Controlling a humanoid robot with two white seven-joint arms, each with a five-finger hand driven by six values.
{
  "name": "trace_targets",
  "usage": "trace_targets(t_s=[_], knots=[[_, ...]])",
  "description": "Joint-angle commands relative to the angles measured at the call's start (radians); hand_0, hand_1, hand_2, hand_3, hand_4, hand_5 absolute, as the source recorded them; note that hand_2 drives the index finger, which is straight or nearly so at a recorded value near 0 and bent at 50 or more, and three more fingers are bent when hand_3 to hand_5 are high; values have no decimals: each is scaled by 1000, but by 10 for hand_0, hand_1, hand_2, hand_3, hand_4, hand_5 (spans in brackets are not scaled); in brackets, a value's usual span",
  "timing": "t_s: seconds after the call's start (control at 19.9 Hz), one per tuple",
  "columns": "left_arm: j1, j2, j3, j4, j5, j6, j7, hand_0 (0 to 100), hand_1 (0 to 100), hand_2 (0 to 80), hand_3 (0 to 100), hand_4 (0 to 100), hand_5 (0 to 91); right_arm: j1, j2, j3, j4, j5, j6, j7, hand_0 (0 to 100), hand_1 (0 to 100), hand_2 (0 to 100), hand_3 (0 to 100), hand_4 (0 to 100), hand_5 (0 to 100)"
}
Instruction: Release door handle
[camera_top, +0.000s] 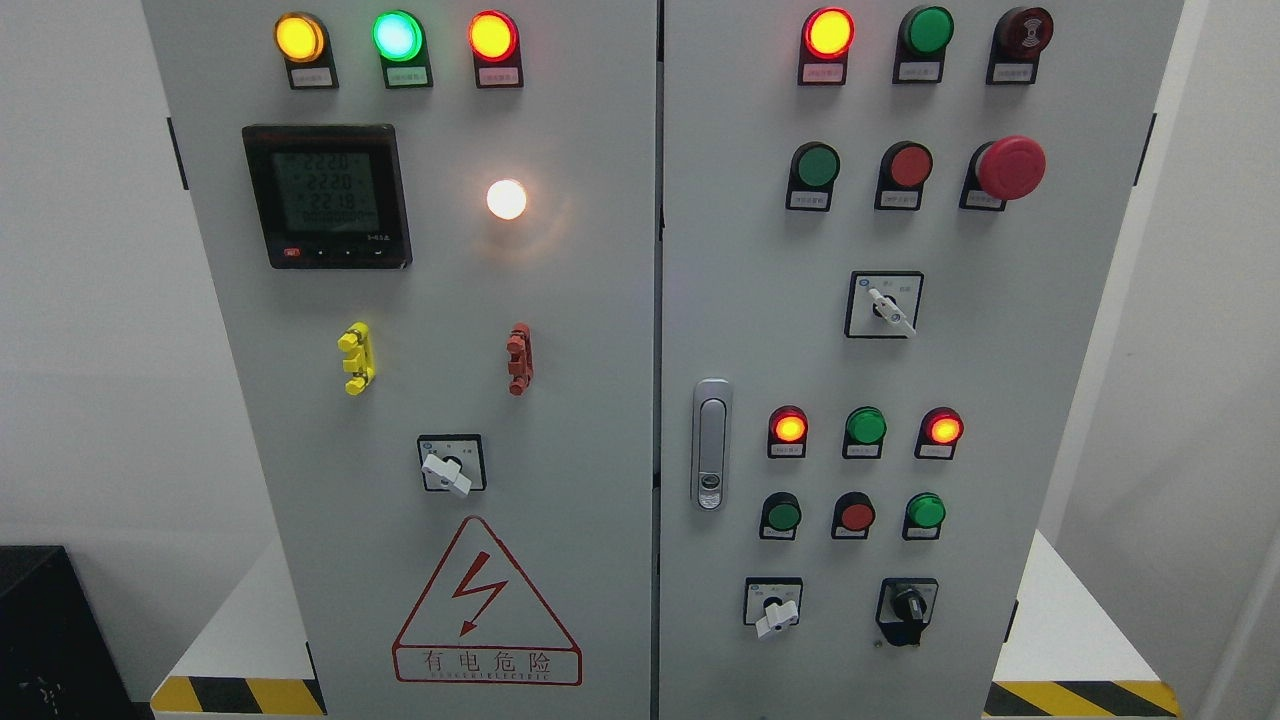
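Note:
A grey electrical cabinet fills the head view, with a left door (560, 300) and a right door (740, 250), both closed and flush along the middle seam. The silver door handle (711, 443) sits upright on the right door's left edge, lying flat in its recess with a lock at its lower end. Nothing touches it. Neither of my hands nor arms shows anywhere in the picture.
Lit indicator lamps, push buttons, a red emergency stop (1010, 167), rotary switches (882, 306), a digital meter (326, 195) and a red warning triangle (487, 605) cover the doors. The cabinet stands on a white base with yellow-black stripes (240, 694). A dark box (45, 640) sits lower left.

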Motion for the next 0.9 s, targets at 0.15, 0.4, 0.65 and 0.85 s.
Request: trace_targets(t_s=[0.15, 0.4, 0.65, 0.85], knots=[[0, 0, -21, -20, 0, 0, 0, 0, 0, 22, 89, 14, 0, -5, 1, 25, -5, 2, -3, -2, 376, 306, 0, 0, 0, 0], [0, 0, -21, -20, 0, 0, 0, 0, 0, 22, 91, 14, 0, -28, 1, 26, -7, 12, -7, -11, 389, 304, 0, 0, 0, 0], [0, 0, -21, -20, 0, 0, 0, 0, 0, 22, 88, 14, 0, -39, 1, 26, -39, 61, -9, -13, 401, 292, 0, 59, 164, 82], [0, 0, -21, -20, 0, 0, 0, 0, 0, 22, 91, 14, 0, -71, 2, 28, -42, 152, -9, -17, 411, 293, 0, 203, 377, 301]])
